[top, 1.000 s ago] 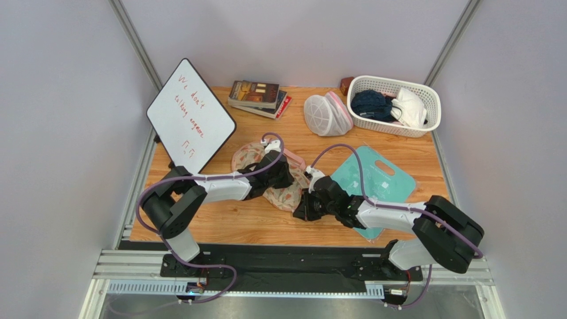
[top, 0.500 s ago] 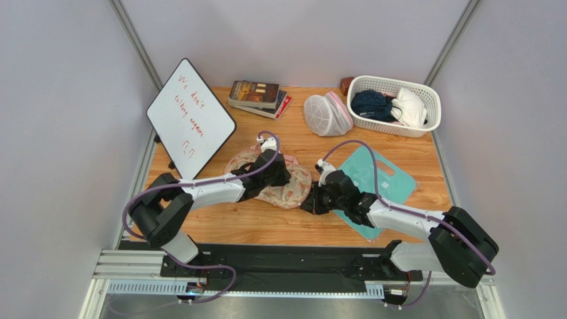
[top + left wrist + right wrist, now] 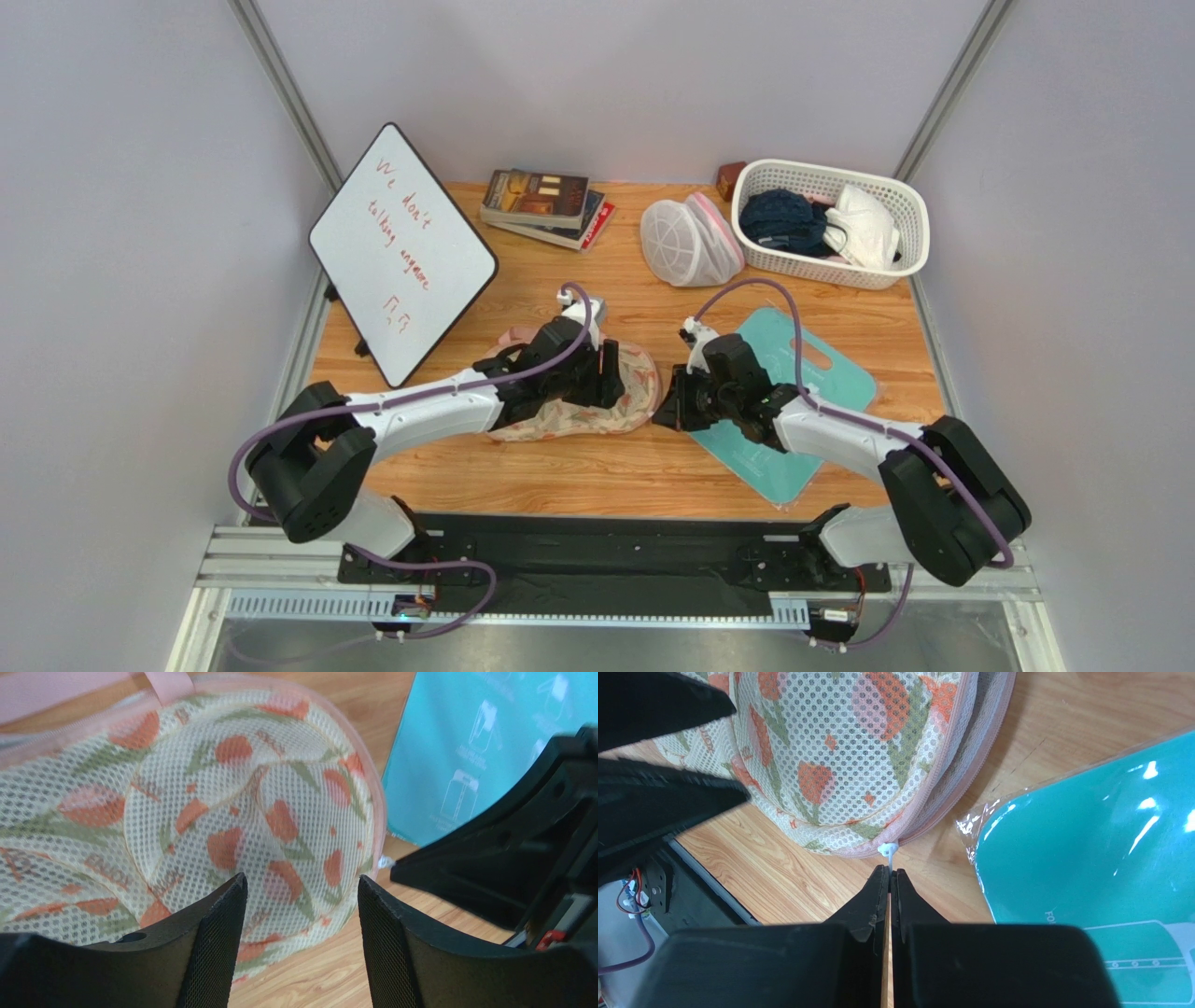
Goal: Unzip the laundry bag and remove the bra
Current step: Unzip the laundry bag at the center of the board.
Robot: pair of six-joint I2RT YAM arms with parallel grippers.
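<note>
Fingers of the left gripper stand spread apart, nothing between them, over the flat two-lobed laundry bag of cream mesh with peach-orange flowers and pink edging, above the lobe nearest the teal plastic-wrapped board. That bag lies on the wooden table just beside the board, its zipped rim toward it. At the bag's edge facing the board, the right gripper has its fingers pressed together, pinching the small white zip pull.

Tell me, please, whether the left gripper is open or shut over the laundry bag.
Open: the left gripper has its fingers apart in its wrist view, the laundry bag showing between them.
</note>
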